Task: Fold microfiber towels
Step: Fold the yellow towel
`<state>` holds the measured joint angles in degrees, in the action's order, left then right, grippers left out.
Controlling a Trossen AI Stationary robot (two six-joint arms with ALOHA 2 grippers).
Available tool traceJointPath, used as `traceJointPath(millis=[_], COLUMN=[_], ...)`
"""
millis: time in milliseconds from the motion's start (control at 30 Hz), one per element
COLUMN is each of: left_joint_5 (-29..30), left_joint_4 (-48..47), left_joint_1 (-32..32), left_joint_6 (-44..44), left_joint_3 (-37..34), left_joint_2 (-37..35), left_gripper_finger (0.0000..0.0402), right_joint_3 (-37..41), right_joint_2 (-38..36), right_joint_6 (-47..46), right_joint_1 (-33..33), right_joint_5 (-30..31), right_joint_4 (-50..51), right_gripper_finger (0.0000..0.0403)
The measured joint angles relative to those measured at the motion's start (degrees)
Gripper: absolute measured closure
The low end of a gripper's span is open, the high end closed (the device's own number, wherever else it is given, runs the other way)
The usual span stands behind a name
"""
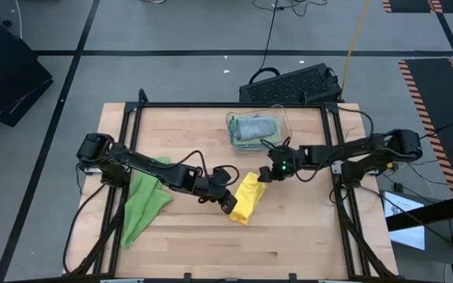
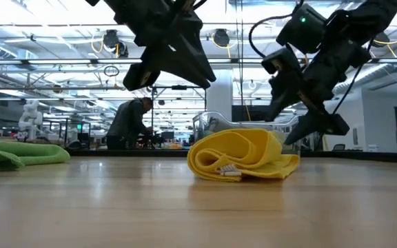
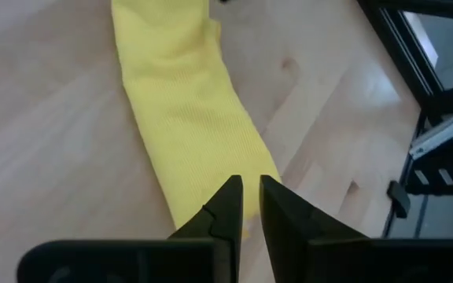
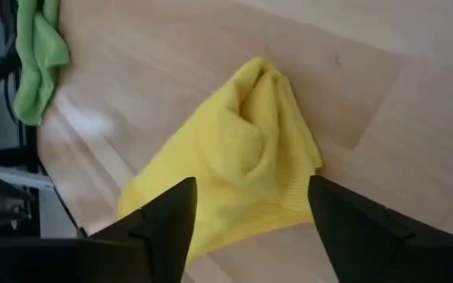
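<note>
Yellow towel (image 1: 244, 198) folded, lying loose – my right gripper (image 4: 250, 220) spread wide above it, left gripper (image 3: 244, 206) pinched empty. Next I reckon: grab yellow towel.

Yellow towel (image 1: 245, 197): soft knitted cloth, fine ribbed weave, matt. Green towel (image 1: 141, 201): fuzzy matt cloth. Desk (image 1: 289, 228): pale smooth wood planks with slight sheen. Bin (image 1: 282, 119): clear glossy plastic.
</note>
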<state>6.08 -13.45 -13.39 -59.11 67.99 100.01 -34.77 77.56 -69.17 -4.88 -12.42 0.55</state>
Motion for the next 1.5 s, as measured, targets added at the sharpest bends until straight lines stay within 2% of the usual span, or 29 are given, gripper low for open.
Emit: traceJointPath(millis=[200, 333, 433, 633, 867, 967, 1100, 1200, 1300, 1400, 1500], left_joint_5=[2.40, 2.90, 4.17, 11.08, 11.77, 14.26, 18.53, 18.08, 18.24, 19.65, 18.40], left_joint_4=[0.04, -0.13, 3.00, 10.66, 16.47, 16.81, 21.76, 29.83, 33.74, 32.93, 31.88], left_joint_1=[0.78, 1.69, 1.88, -1.86, -4.12, -4.28, -2.39, -1.23, -0.96, -0.96, -1.14], left_joint_6=[0.01, 0.31, -0.17, 7.20, 5.42, 5.80, 13.79, 23.95, 34.16, 36.99, 37.57], left_joint_3=[0.02, 0.00, 0.00, 0.04, -0.02, -0.04, -0.04, -0.02, 0.02, 0.02, 0.02], left_joint_2=[0.26, 0.39, 0.42, 2.68, 10.47, 11.58, 11.58, 11.57, 11.47, 12.02, 12.97], left_gripper_finger=[0.0355, 0.0355, 0.0355, 0.0355, 0.0355, 0.0355, 0.0351, 0.0315, 0.0247, 0.0174, 0.0128], right_joint_3=[-0.04, 0.01, 0.02, -0.04, -0.04, -0.04, -0.04, -0.04, -0.04, -0.04, -0.04], right_joint_2=[5.13, 6.49, 4.43, 0.31, -0.18, -0.18, 0.24, 0.24, 0.24, 0.24, 0.24], right_joint_6=[0.75, 0.90, 1.38, -2.22, -5.74, -6.66, -8.13, -10.55, -12.54, -13.50, -14.57], right_joint_1=[1.24, 1.22, 1.28, 2.24, 6.35, 8.84, 11.65, 13.23, 13.66, 13.68, 13.63], right_joint_5=[-1.23, -0.92, -0.94, 0.37, 2.05, 3.44, 5.71, 7.86, 8.18, 8.14, 8.14], right_joint_4=[-6.74, -6.73, -6.51, -3.81, -2.35, -1.07, -0.95, -1.11, -1.18, -2.65, -3.64], right_gripper_finger=[0.0232, 0.0317, 0.0386, 0.0396, 0.0400, 0.0401, 0.0401, 0.0401, 0.0401, 0.0401, 0.0401])
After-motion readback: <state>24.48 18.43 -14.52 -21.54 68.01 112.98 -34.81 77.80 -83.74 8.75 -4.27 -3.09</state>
